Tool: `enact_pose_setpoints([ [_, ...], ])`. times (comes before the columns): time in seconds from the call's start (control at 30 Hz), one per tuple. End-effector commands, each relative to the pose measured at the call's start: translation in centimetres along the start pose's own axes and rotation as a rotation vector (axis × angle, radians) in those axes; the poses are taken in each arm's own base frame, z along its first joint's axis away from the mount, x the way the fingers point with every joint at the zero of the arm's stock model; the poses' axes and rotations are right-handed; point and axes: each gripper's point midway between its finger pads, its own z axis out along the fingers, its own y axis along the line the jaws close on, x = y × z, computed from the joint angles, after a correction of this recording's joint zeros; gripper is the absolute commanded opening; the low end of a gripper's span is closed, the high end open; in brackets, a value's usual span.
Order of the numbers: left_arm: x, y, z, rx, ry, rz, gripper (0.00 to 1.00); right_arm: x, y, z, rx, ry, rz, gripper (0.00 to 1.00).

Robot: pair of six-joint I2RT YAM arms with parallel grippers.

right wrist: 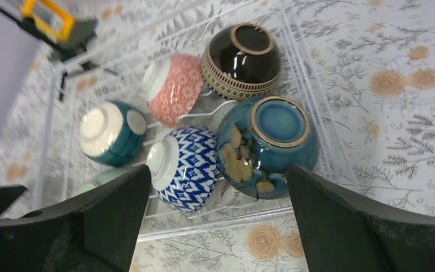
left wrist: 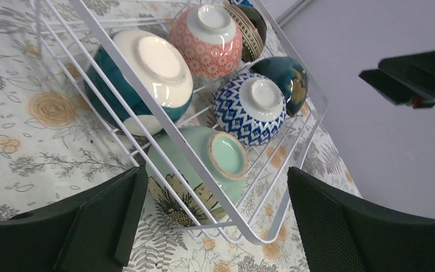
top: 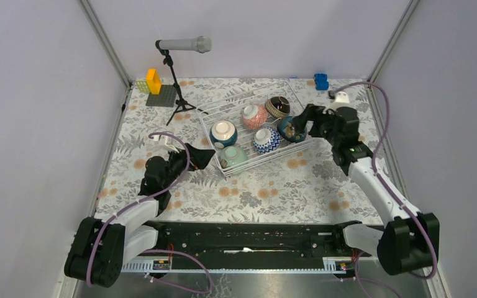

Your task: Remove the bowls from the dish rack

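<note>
Step in hand: the approach for the first pick. All six bowls lie inside the dish rack (top: 239,102), none on the surface (top: 273,189) outside it, so unloading appears not yet begun.

Left gripper (left wrist: 215,175): fingers wide apart, holding nothing, just outside the rack's near-left corner. It is lined up on the pale green bowl (left wrist: 204,164) behind the rim wire and is not touching it.

Right gripper (right wrist: 216,173): fingers wide apart, empty, hanging over the rack's right end above the dark blue floral bowl (right wrist: 269,144). No contact is visible.

Orientation:
- The rack sits skewed on the surface. Its long axis runs left to right, with the right end farther from the arm bases.
- Every bowl is upturned or tipped, foot ring showing. Being round, the bowls have no long axis.
- The pale green bowl leans on the rack's near rim, foot up and toward the left gripper.
- The floral bowl's foot faces up toward the right gripper. It touches the zigzag bowl (right wrist: 184,167) and the dark brown bowl (right wrist: 241,59).
- The pink bowl (right wrist: 173,85) and teal bowl (right wrist: 110,133) lie toward the rack's left and far side.

Next move, as judged: each gripper must straddle a bowl wall or foot, close, then lift it clear over the low side wire. The floral bowl's crowded neighbours leave little finger room, and the glazed curves may slip.
</note>
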Motion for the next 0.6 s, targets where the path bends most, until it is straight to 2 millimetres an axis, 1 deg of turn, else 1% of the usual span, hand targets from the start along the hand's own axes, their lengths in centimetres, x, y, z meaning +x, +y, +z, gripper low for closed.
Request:
enact_pose_setpoints([
  [0.0, -0.8, -2.1, 0.9, 0.086, -0.024, 0.059, 0.99, 0.5, 1.6, 1.9, 0.027, 0.083, -0.225, 0.95],
  [0.07, -0.5, -2.3, 1.1, 0.088, -0.018, 0.056, 0.99, 1.1, 1.4, 2.8, 0.034, 0.117, -0.318, 0.95],
  [0.13, -0.2, -2.4, 1.3, 0.087, -0.013, 0.055, 0.99, 2.2, 1.1, 3.4, 0.042, 0.172, -0.37, 0.95],
  [0.2, 0.0, -2.4, 1.4, 0.088, -0.011, 0.059, 0.99, 2.7, 1.0, 4.0, 0.026, 0.194, -0.432, 1.0],
  [0.43, 0.2, -2.5, 1.4, 0.085, -0.009, 0.065, 0.99, 3.3, 0.4, 4.6, -0.019, 0.244, -0.662, 1.0],
  [0.57, 0.1, -2.6, 1.4, 0.087, -0.012, 0.07, 0.99, 4.7, 0.4, 4.9, -0.074, 0.335, -0.8, 1.0],
])
